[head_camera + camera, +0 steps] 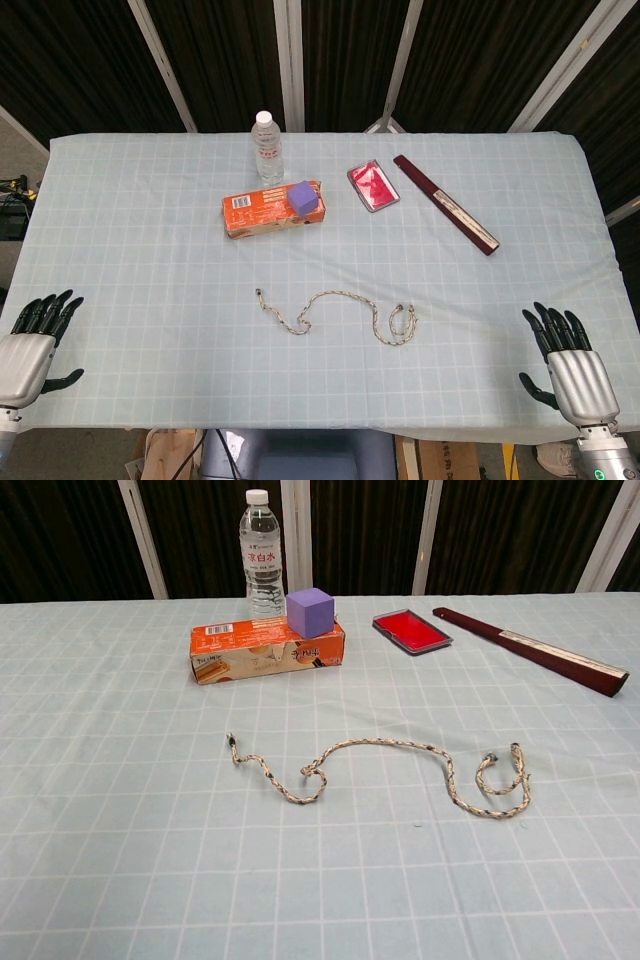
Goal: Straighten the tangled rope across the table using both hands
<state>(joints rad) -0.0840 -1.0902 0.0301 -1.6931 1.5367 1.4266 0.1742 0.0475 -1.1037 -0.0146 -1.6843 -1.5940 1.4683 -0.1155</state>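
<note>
Rope [337, 315] lies loose on the checked tablecloth [150, 250], near the middle of the table and a little toward the near edge. It runs in a wavy line from a free end on the left, dips into a small curl, arches up and over to the right, then drops into a rounded loop whose two ends stand close together on the right. In the chest view the same rope [385, 768] shows the left curl and the right loop plainly, with nothing touching either end.

Left hand [30, 345] hangs at the near left corner, over the table's edge, palm side down, fingers stretched and slightly apart, thumb sticking out to the side, holding nothing. Right hand [567, 362] sits at the near right corner in the mirror pose, fingers spread, thumb out, empty. Both are well apart from the rope. Neither hand shows in the chest view.

Farther back, an orange box [265, 210] lies flat with a purple cube [303, 196] resting on its right end. A water bottle [267, 147] stands upright just behind the box. To the right lies a red tray [373, 186], and beyond it a long dark red case [445, 204] set at a slant.
</note>
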